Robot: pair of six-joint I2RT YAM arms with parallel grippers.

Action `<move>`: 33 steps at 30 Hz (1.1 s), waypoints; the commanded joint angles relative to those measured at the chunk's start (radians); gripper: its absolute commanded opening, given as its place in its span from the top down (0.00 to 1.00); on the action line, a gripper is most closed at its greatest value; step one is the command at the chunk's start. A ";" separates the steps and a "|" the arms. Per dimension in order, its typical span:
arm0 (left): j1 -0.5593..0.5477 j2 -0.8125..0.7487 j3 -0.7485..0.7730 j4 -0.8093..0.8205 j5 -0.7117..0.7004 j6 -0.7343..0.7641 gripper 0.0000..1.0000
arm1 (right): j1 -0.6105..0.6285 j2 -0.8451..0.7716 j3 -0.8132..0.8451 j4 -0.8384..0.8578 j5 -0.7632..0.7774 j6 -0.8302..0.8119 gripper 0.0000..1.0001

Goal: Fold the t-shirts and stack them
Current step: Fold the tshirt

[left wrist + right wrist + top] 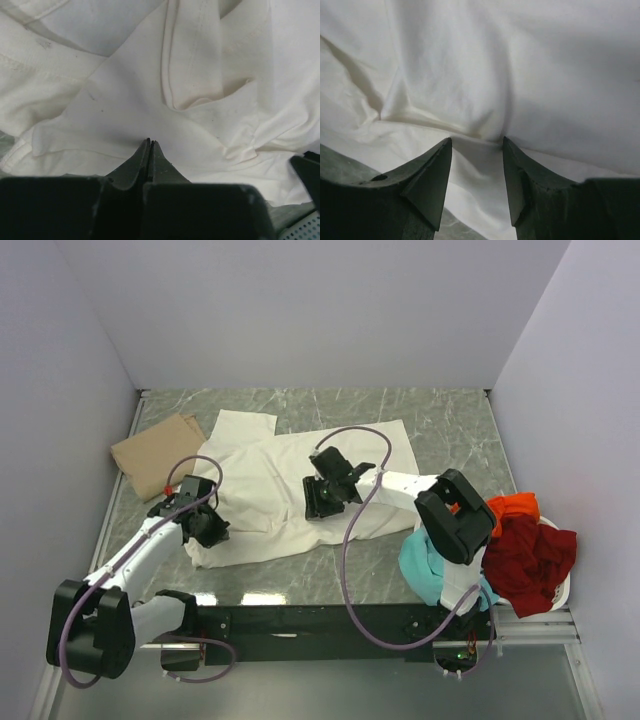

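A large cream-white t-shirt lies rumpled across the middle of the table. A tan t-shirt lies folded at the far left. My left gripper sits over the cream shirt's near left part. In the left wrist view the left gripper is shut, with its tips on the cream cloth and no cloth showing between them. My right gripper is over the shirt's middle. In the right wrist view it is open, with its tips pressed against a ridge of cream cloth.
A white plastic basket stands at the near right. It holds an orange shirt and a dark red shirt, and a teal shirt hangs over its left side. Grey walls enclose the marble table.
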 commanded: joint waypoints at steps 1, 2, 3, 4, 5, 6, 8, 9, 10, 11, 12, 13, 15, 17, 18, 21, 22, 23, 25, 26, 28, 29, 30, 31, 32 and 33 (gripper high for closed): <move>0.003 0.006 -0.019 0.027 -0.025 -0.058 0.99 | 0.011 0.013 -0.069 0.068 -0.014 -0.001 0.47; 0.007 0.022 -0.034 0.043 -0.008 -0.068 1.00 | 0.011 0.010 -0.089 0.081 -0.019 0.006 0.47; 0.027 0.031 -0.069 0.059 0.010 -0.081 1.00 | 0.011 0.008 -0.124 0.093 -0.023 0.016 0.47; 0.036 0.040 -0.085 0.097 0.035 -0.099 1.00 | 0.011 0.007 -0.141 0.116 -0.037 0.029 0.47; 0.050 0.055 -0.100 0.111 0.035 -0.102 0.99 | 0.014 0.005 -0.158 0.127 -0.040 0.036 0.47; 0.056 0.062 -0.115 0.116 0.035 -0.105 0.99 | 0.016 0.005 -0.181 0.141 -0.045 0.043 0.47; 0.081 0.063 -0.119 0.098 0.012 -0.110 1.00 | 0.025 0.004 -0.200 0.148 -0.049 0.056 0.47; 0.094 0.057 -0.125 0.087 0.004 -0.115 1.00 | 0.028 0.004 -0.213 0.151 -0.049 0.060 0.47; 0.110 0.030 -0.131 0.081 -0.002 -0.121 1.00 | 0.034 0.002 -0.218 0.151 -0.042 0.066 0.47; 0.143 0.008 -0.138 0.067 -0.005 -0.127 0.99 | 0.045 -0.001 -0.223 0.151 -0.039 0.069 0.47; 0.160 -0.012 -0.157 0.059 -0.008 -0.131 0.99 | 0.051 -0.004 -0.230 0.151 -0.037 0.074 0.47; 0.174 -0.053 -0.163 0.051 -0.013 -0.151 1.00 | 0.060 -0.006 -0.233 0.145 -0.033 0.082 0.47; 0.184 -0.087 -0.175 0.024 -0.025 -0.176 1.00 | 0.080 -0.016 -0.241 0.129 -0.014 0.092 0.47; 0.188 -0.124 -0.177 -0.011 -0.051 -0.217 1.00 | 0.094 -0.033 -0.247 0.113 0.021 0.117 0.47; 0.190 -0.136 -0.175 -0.043 -0.063 -0.234 1.00 | 0.108 -0.041 -0.256 0.098 0.032 0.134 0.47; 0.190 -0.194 -0.169 -0.086 -0.103 -0.277 1.00 | 0.126 -0.065 -0.276 0.076 0.056 0.160 0.47; 0.190 -0.219 -0.165 -0.096 -0.117 -0.298 1.00 | 0.131 -0.076 -0.278 0.067 0.063 0.164 0.47; 0.188 -0.231 -0.160 -0.099 -0.126 -0.302 1.00 | 0.137 -0.084 -0.279 0.060 0.067 0.166 0.47; 0.190 -0.244 -0.152 -0.091 -0.135 -0.296 1.00 | 0.152 -0.110 -0.272 0.046 0.084 0.157 0.47; 0.190 -0.245 -0.142 -0.087 -0.134 -0.290 1.00 | 0.155 -0.116 -0.251 0.040 0.090 0.151 0.47; 0.190 -0.236 -0.116 -0.093 -0.146 -0.260 1.00 | 0.163 -0.133 -0.214 0.006 0.105 0.128 0.47; 0.190 -0.233 -0.076 -0.100 -0.157 -0.250 1.00 | 0.164 -0.139 -0.163 -0.006 0.110 0.117 0.47; 0.188 -0.231 -0.054 -0.110 -0.169 -0.225 1.00 | 0.167 -0.145 -0.137 -0.028 0.119 0.099 0.47; 0.190 -0.237 -0.031 -0.126 -0.195 -0.213 1.00 | 0.174 -0.159 -0.109 -0.037 0.122 0.088 0.47; 0.190 -0.244 0.011 -0.136 -0.204 -0.202 1.00 | 0.174 -0.165 -0.053 -0.043 0.124 0.079 0.47; 0.190 -0.251 0.028 -0.139 -0.212 -0.181 0.99 | 0.177 -0.167 -0.025 -0.051 0.122 0.059 0.47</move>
